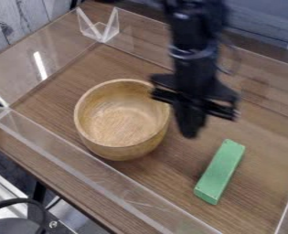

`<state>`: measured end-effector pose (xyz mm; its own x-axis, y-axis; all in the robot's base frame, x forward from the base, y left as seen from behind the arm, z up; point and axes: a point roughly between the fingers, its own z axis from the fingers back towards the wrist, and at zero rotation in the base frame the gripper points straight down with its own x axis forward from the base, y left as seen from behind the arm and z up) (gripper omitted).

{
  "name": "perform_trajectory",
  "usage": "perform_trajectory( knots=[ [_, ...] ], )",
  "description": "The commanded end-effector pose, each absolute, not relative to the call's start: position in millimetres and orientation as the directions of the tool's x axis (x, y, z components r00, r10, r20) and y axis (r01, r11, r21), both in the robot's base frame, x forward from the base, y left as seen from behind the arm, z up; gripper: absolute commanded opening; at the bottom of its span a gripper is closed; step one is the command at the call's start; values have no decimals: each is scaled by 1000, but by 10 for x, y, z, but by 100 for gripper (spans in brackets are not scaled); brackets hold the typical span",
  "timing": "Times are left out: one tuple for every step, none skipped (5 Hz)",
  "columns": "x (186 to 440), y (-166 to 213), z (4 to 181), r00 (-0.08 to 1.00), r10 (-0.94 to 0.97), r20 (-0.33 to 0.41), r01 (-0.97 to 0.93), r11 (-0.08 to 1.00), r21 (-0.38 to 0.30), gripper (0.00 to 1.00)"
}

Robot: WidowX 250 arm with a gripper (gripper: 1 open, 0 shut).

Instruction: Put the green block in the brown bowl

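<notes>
My arm (193, 37) is matte black all over, a thick rounded column. My hand (193, 131) tapers to slim dark fingers beneath short black side brackets.

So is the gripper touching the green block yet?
Apart. The camera view shows the gripper, jaws shut, beside the brown bowl, with bare table between its tip and the green block, which lies untouched.
</notes>
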<state>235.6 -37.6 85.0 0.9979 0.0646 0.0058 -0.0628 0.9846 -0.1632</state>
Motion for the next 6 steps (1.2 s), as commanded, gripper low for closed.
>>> perform_trajectory(
  knots=[
    [2407, -103, 990, 994, 86, 66, -74, 983, -168, 0],
    [2418, -208, 959, 996, 61, 62, -50, 985, -168, 0],
    [2400, -255, 939, 998, 47, 48, -38, 985, -169, 100],
    [2385, -293, 912, 999, 36, 33, -29, 985, -170, 100],
    [2382, -332, 889, 999, 28, 25, -23, 984, -174, 100],
    [2378, -367, 837, 1000, 21, 13, -18, 984, -175, 100]
  ],
)
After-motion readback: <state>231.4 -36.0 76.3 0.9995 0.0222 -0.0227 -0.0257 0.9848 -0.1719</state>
